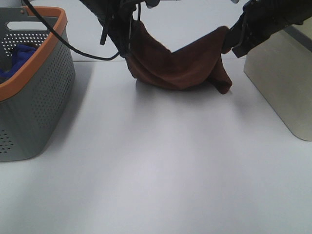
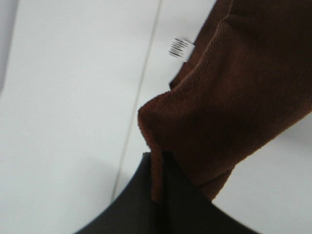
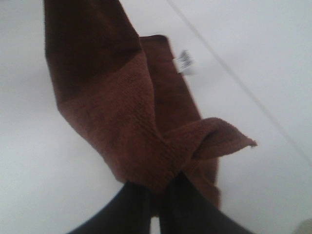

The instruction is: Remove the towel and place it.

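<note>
The maroon towel hangs between my two grippers above the far part of the white table, sagging in the middle with its lower fold near or on the surface. My left gripper is shut on its left corner. My right gripper is shut on its right corner. In the left wrist view the towel runs from the shut fingers, with its white tag showing. In the right wrist view the towel hangs from the shut fingers, tag visible.
A grey perforated basket with an orange rim stands at the left, with a bright blue cloth inside. A beige box-like object stands at the right edge. A black cable loops from the left arm over the basket.
</note>
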Motion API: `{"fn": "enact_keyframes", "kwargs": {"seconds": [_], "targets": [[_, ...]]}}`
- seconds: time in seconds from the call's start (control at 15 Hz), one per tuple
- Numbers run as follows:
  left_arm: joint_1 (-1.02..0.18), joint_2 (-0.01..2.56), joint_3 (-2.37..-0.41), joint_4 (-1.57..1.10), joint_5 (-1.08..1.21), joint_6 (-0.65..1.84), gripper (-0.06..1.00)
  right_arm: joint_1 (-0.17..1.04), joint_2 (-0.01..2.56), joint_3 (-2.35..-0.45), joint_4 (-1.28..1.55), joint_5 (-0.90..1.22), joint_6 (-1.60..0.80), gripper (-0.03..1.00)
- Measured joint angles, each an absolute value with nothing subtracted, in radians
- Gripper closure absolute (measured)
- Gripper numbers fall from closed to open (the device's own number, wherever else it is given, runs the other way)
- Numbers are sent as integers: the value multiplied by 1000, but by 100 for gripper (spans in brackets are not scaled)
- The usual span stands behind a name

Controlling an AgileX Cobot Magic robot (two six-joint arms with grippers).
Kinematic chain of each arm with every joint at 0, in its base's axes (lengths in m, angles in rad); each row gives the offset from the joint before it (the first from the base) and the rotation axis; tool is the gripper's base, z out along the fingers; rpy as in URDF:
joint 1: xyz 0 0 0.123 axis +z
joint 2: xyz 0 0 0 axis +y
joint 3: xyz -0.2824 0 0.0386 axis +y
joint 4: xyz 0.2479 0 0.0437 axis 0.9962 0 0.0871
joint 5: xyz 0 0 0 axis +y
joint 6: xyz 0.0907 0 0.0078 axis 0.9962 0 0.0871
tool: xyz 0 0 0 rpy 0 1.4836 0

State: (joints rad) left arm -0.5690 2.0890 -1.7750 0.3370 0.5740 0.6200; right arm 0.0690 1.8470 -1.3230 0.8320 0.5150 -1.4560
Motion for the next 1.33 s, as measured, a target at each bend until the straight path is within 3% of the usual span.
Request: {"fn": "enact_keyframes", "kwargs": {"seconds": [0.53, 1.07, 1.2, 1.33], "targets": [[-570, 2128, -1775, 53, 1093, 863, 94, 70, 1847, -1175, 628, 912, -1164, 97], [-570, 2156, -1684, -16, 1161, 982, 94, 70, 1849, -989, 634, 934, -1146, 96], [-570, 2156, -1683, -18, 1173, 984, 90, 70, 1849, -970, 644, 934, -1121, 90], [-570, 2156, -1683, -39, 1203, 984, 80, 70, 1849, -945, 648, 932, -1080, 75]]}}
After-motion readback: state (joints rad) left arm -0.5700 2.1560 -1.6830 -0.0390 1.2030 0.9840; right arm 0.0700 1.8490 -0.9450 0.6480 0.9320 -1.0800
